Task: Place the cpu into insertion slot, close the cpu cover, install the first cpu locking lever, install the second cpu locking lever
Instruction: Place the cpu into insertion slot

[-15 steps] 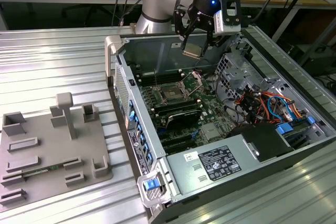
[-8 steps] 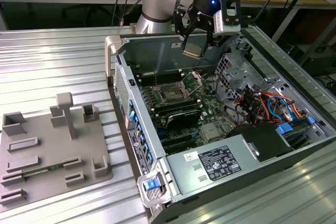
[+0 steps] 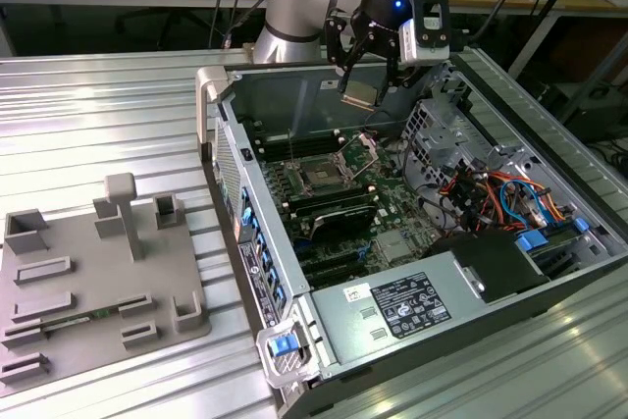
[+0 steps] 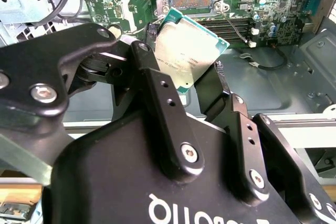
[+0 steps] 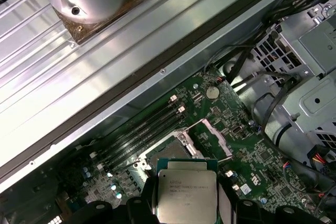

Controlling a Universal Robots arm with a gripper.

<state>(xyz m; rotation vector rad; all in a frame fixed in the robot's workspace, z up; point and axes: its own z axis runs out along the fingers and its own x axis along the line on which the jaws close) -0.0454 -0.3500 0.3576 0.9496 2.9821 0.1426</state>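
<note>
The cpu (image 3: pixel 359 97) is a flat square chip with a silvery-tan face, and my gripper (image 3: pixel 362 83) is shut on it, holding it in the air above the open computer case. In the second wrist view the cpu (image 4: pixel 189 51) sits tilted between the black fingers (image 4: pixel 157 87). The insertion slot (image 3: pixel 322 176) lies below on the green motherboard, its dark centre bare. Beside it the cpu cover (image 3: pixel 361 151) stands raised on its hinge. In the first wrist view the cpu (image 5: pixel 186 195) hangs just before the insertion slot (image 5: pixel 170 157), with the cpu cover (image 5: pixel 210 136) open behind.
Long black memory slots (image 3: pixel 329 211) flank the socket. A drive cage with orange and blue cables (image 3: pixel 491 193) fills the exterior view's right, and a power supply (image 3: pixel 412 306) sits in front. A grey fixture plate (image 3: pixel 88 282) lies on the ribbed table at the exterior view's left.
</note>
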